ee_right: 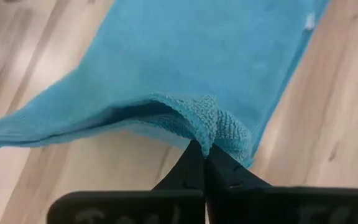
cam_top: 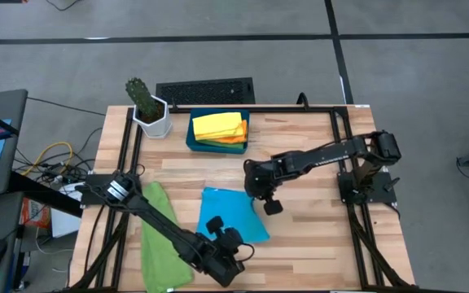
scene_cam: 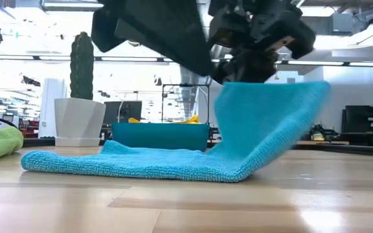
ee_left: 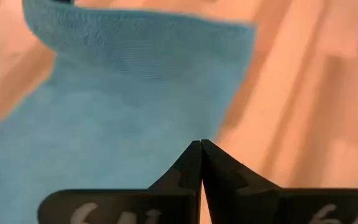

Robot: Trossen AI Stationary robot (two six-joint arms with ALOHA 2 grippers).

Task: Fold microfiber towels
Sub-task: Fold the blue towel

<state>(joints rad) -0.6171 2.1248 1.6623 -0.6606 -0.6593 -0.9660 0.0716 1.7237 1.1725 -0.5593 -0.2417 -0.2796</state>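
A sky-blue towel (cam_top: 228,213) lies mid-table, its right part raised as a flap (scene_cam: 271,123) while the rest lies flat. My right gripper (cam_top: 269,205) is shut on the raised edge. My left gripper (cam_top: 236,238) is shut at the towel's near side; in the left wrist view its tips (ee_left: 201,144) stand over the towel's edge (ee_left: 229,106). A green towel (cam_top: 163,236) lies crumpled on the near left. Yellow (cam_top: 216,124) and orange (cam_top: 233,138) towels sit folded in the teal tray (cam_top: 192,138). My right gripper pinches the blue towel's raised edge (ee_right: 219,127) between its two fingers, and the cloth puckers at their tips. The fingers slant down from the table's right side. The held part is lifted clear, and the towel's left part (scene_cam: 109,162) lies on the table. My left gripper's shut tips are at the towel's edge; they hold no cloth.
A potted cactus (cam_top: 149,110) stands at the far left corner beside the tray. Black frame rails (cam_top: 342,155) run along the table's left and right sides. Bare wood (cam_top: 316,244) lies to the right of the blue towel.
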